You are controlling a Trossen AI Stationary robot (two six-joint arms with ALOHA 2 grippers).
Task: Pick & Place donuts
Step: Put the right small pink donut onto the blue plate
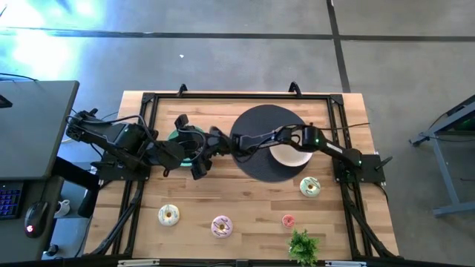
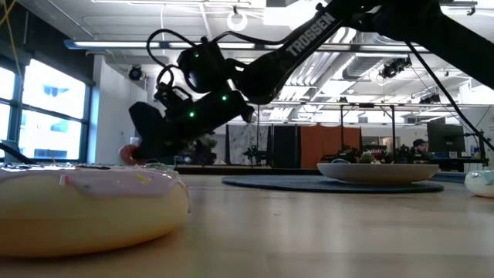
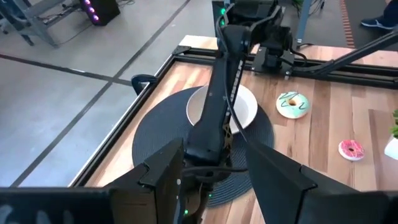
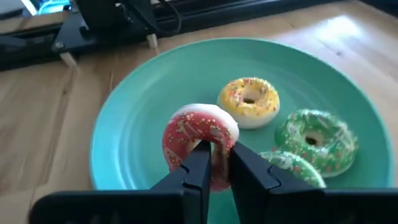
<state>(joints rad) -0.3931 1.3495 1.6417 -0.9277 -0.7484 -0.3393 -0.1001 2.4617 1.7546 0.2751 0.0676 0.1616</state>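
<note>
One-donut job right now: watching the right pincer (image 4: pixel 214 165), nearly closed, fingers only a sliver apart, nipping the wall of a red-pink donut (image 4: pixel 186 140) and holding it up on edge. Hanging low over the teal plate (image 4: pixel 124 124), roughly mid-plate, with the donut's lower rim seemingly at or just off the plate surface, hard to say which.

Judging this as the drop-off, so doing it well means: lowering until the rim is definitely resting, then parting the fingers gently and evenly, not flicking. Expecting the ring to tip flat or roll once freed, so aiming it toward the bare side of the plate. Lifting straight up afterwards, avoiding dragging a finger through the hole.

Moving outward: sitting just beyond the held donut, a yellow donut (image 4: pixel 249 102), close but apart. Lying just beside the fingers on the other side, a green donut (image 4: pixel 314 140) and a second green one (image 4: pixel 289 165), the nearer almost touching a fingertip. Minding those on the way out.

Further off, waiting beside the plate, the left pincer (image 3: pixel 214 165), partly open, gripping nothing.

Looking across the worktop (image 1: pixel 245 208): well away from both pincers, lying along the near side, a white donut (image 1: pixel 168 215), a pink donut (image 1: pixel 221 226), a small red-pink one (image 1: pixel 288 220) and a pale green donut (image 1: pixel 309 187) beside the dark mat (image 1: pixel 252 122) carrying the white bowl (image 1: pixel 291 156).
</note>
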